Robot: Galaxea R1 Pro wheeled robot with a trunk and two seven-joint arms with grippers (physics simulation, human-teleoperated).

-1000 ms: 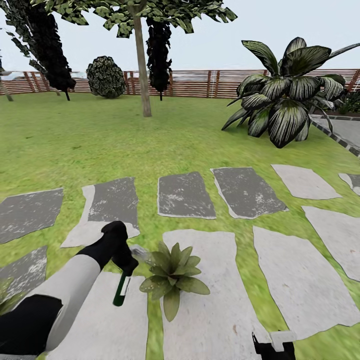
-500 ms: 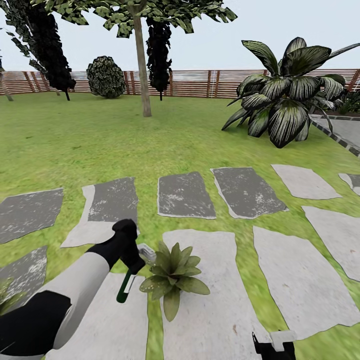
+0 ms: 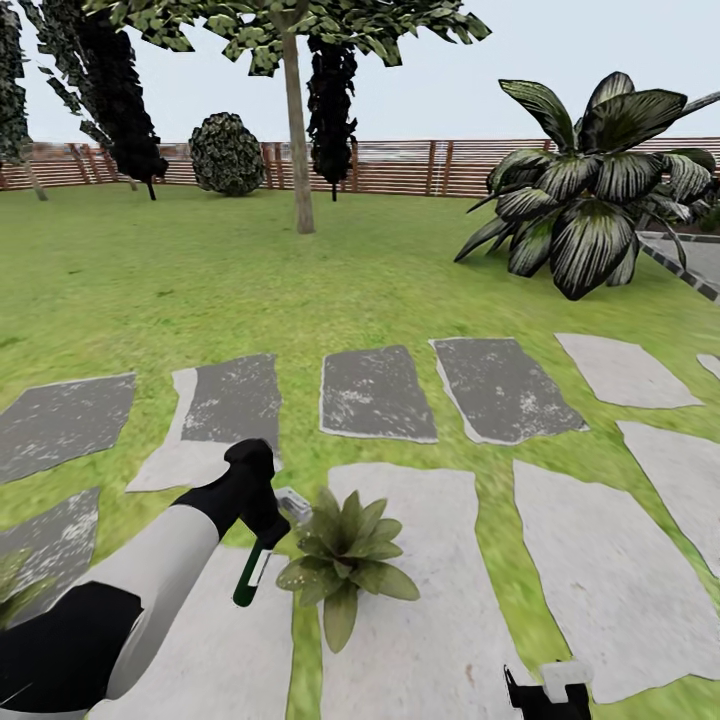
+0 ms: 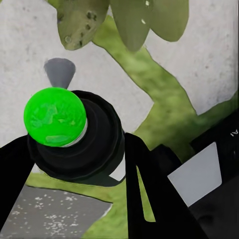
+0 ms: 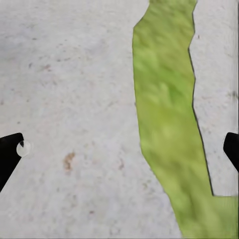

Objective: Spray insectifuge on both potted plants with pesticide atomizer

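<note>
Grass (image 3: 300, 290) runs between pale and dark stepping stones (image 3: 375, 392), with a fence (image 3: 400, 165) and trees at the far edge and a striped-leaf plant (image 3: 590, 200) far right. The left gripper (image 3: 268, 528) is clamped on the atomizer (image 3: 250, 575), held tilted with its bright green head just left of a potted plant (image 3: 345, 560) on a near stone. At the near right edge, the right gripper (image 5: 119, 149) hangs with its fingers spread wide over a pale stone.

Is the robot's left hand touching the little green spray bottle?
Touching. In the head view the left end effector is closed around the small dark-green spray bottle with a bright green head, which hangs from it above the pale stepping stone.
</note>
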